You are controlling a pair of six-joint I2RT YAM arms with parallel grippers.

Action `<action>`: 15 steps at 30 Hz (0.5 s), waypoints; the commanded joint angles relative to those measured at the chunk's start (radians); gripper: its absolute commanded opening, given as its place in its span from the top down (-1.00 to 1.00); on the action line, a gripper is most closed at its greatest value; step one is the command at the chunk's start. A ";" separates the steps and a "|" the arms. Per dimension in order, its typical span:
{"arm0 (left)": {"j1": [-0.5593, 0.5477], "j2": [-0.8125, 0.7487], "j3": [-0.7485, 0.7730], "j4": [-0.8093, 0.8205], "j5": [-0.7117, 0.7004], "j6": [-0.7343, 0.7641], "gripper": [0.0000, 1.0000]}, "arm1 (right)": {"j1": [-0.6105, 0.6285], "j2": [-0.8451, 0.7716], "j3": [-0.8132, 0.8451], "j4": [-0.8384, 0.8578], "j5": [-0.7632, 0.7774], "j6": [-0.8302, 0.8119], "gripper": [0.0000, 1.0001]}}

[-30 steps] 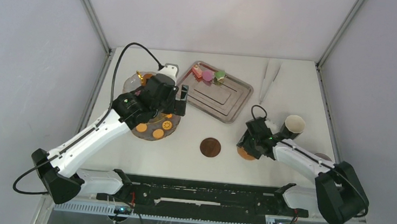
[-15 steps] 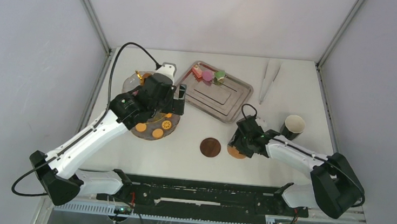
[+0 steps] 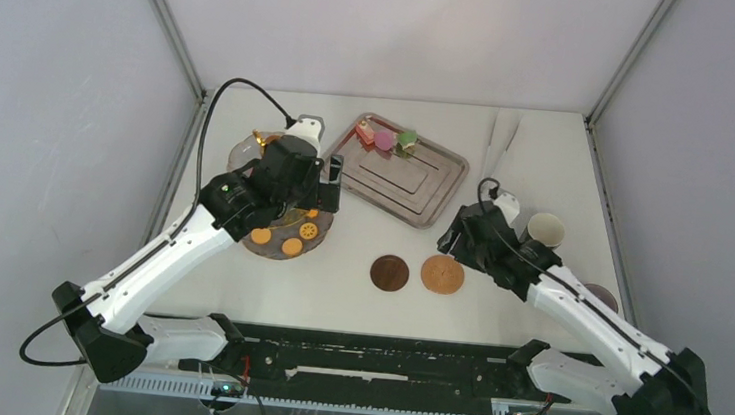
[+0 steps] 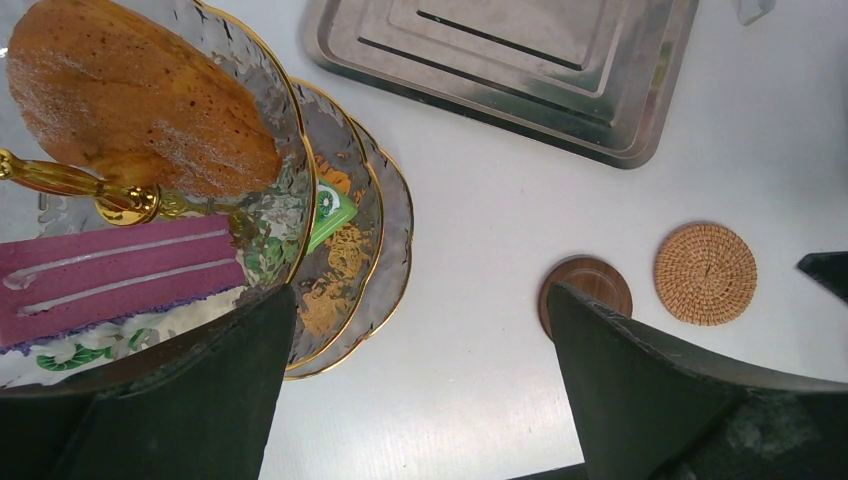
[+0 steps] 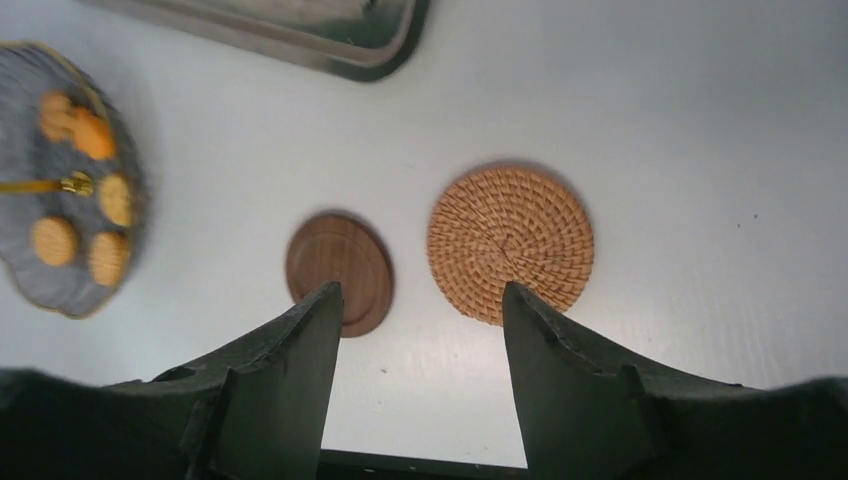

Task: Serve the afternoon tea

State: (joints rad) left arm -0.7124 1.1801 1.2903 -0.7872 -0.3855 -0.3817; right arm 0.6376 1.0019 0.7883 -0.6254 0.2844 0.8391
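The right fingers (image 5: 570,380) stand parted, grasping nothing; the woven coaster (image 5: 510,243) lies free on the table (image 5: 700,150) just beyond their tips, flat and round, with no long axis. The dark wooden coaster (image 5: 339,272) lies just beside it, both on the near side of the steel tray (image 5: 300,25). The left fingers (image 4: 640,380), spread wide and empty, hang over the glass stand (image 4: 395,230) beside that tray.

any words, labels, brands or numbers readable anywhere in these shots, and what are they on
No text can be read in any view.
Small green item on the three-tier clear glass stand with gold rims: a white round mark, too small and blurred to read.
Rectangular steel tray, dark round wooden coaster, woven round rattan coaster: no print visible.
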 commanded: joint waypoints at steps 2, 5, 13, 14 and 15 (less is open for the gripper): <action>0.011 -0.012 0.024 0.016 -0.016 0.009 -0.99 | 0.001 0.039 0.057 -0.090 0.119 -0.022 -0.38; 0.011 -0.033 0.018 0.014 -0.012 0.002 -1.00 | -0.091 -0.052 0.055 -0.160 0.230 -0.077 -0.43; 0.011 -0.061 0.061 0.013 0.002 -0.002 -0.99 | -0.446 -0.109 0.058 -0.211 0.155 -0.286 -0.54; 0.011 -0.065 0.066 0.021 0.009 0.000 -0.99 | -0.466 -0.081 0.059 -0.203 0.141 -0.305 -0.55; 0.011 -0.067 0.071 0.026 0.015 0.002 -0.99 | -0.478 -0.062 0.058 -0.193 0.136 -0.317 -0.55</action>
State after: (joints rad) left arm -0.7086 1.1503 1.2915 -0.7944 -0.3851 -0.3840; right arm 0.2169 0.8665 0.8200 -0.8169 0.4622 0.6392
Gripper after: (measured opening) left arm 0.996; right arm 0.770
